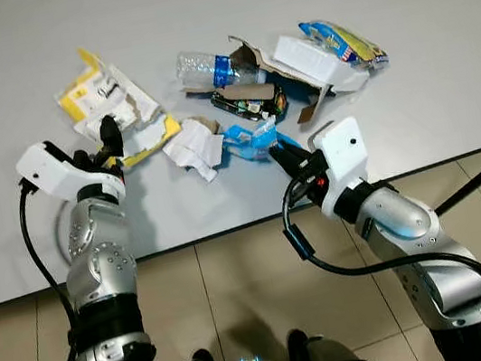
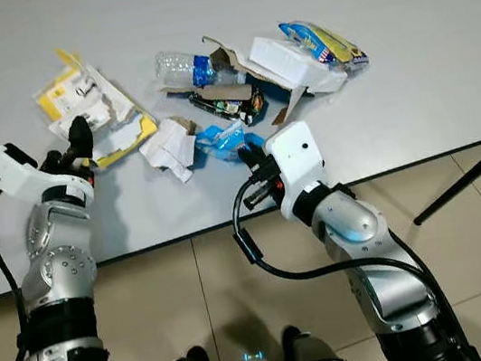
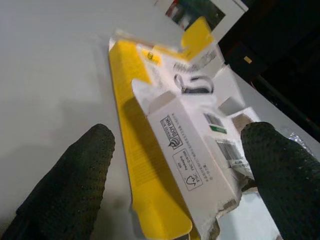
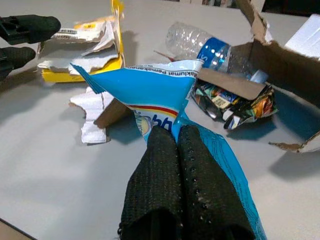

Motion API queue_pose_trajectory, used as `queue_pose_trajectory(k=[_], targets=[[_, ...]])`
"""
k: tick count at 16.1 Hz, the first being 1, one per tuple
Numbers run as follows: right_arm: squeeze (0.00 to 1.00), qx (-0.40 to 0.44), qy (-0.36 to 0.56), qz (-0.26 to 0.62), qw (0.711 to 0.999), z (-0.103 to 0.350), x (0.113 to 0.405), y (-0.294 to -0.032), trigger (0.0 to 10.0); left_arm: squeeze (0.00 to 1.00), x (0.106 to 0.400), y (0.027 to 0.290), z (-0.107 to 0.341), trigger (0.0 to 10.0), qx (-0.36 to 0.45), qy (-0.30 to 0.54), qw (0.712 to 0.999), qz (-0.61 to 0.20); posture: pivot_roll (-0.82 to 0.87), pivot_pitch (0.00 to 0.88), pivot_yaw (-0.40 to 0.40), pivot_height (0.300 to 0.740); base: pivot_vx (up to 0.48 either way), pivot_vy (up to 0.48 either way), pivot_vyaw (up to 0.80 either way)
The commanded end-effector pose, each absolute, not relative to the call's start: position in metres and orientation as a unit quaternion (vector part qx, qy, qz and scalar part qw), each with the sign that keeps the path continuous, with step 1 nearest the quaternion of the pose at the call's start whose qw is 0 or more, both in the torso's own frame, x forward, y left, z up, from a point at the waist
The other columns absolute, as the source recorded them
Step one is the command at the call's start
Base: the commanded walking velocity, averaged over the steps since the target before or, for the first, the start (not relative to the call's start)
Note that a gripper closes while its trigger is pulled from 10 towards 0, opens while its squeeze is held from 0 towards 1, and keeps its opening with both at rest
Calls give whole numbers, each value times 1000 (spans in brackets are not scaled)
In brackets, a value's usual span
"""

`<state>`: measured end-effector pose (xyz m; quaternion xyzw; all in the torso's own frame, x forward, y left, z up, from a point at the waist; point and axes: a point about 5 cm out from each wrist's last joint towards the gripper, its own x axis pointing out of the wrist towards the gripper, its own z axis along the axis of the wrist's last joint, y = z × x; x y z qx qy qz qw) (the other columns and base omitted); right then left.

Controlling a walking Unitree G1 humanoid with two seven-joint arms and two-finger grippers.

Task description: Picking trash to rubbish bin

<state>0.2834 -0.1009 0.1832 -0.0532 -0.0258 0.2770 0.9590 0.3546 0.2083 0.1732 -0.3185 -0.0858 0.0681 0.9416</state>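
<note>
Left eye view: we record a white flat-topped bench (image 1: 402,45) carrying a scatter of trash. The left claw (image 1: 108,134) is just above the bench with its black fingers spread to either side of a torn yellow-and-white cardboard box (image 1: 104,97), which lies directly ahead of it. The right claw (image 1: 279,145) is pinched onto the near end of a blue-and-white plastic snack wrapper (image 1: 248,139). Just beside that wrapper, toward the left claw, lies a crumpled white paper scrap (image 1: 194,147). Beyond the right claw lie a clear plastic bottle with a blue label (image 1: 209,68), a torn brown cardboard piece (image 1: 270,64), a dark printed foil packet (image 1: 248,102), a white flat carton (image 1: 313,59) and a yellow-and-blue snack bag (image 1: 342,41). Beige floor tiles (image 1: 247,280) show below the bench edge.

Right eye view: the same layout; nothing further to report.

Left wrist view: the two fingers (image 3: 75,185) stand apart, the yellow-and-white box between them and reaching ahead; we cannot tell whether either finger touches it.

Right wrist view: the two fingers (image 4: 160,185) are pressed together on the blue-and-white wrapper, which rises ahead of the claw. The bottle and foil packet lie beyond it, and the left claw sits off to one side, near the yellow box.
</note>
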Motion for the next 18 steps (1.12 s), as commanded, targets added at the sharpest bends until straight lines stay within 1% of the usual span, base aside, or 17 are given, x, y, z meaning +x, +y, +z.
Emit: queue_pose_trajectory(k=[1, 3, 4, 5, 9, 18], targets=[[0, -54, -25, 281, 958, 184, 279, -101, 10000, 0, 357, 210, 167, 10000, -329, -69, 939, 65, -173, 291, -32, 740, 0, 0, 0], [0, -55, -25, 281, 958, 184, 279, -102, 10000, 0, 360, 211, 163, 10000, -330, -54, 941, 55, -175, 290, -33, 740, 0, 0, 0], [0, -55, -25, 281, 958, 184, 278, -102, 10000, 0, 361, 211, 161, 1373, -336, -47, 939, 52, -177, 291, -34, 740, 0, 0, 0], [0, -55, -25, 282, 958, 185, 278, -101, 10000, 0, 361, 213, 157, 0, -343, -41, 937, 51, -178, 292, -35, 740, 0, 0, 0], [0, -57, -24, 283, 957, 185, 277, -100, 10000, 0, 361, 221, 150, 0, -350, -35, 935, 53, -178, 292, -35, 740, 0, 0, 0], [0, -57, -24, 280, 958, 185, 277, -99, 10000, 0, 363, 223, 145, 0, -353, -32, 934, 50, -177, 293, -34, 740, 0, 0, 0]])
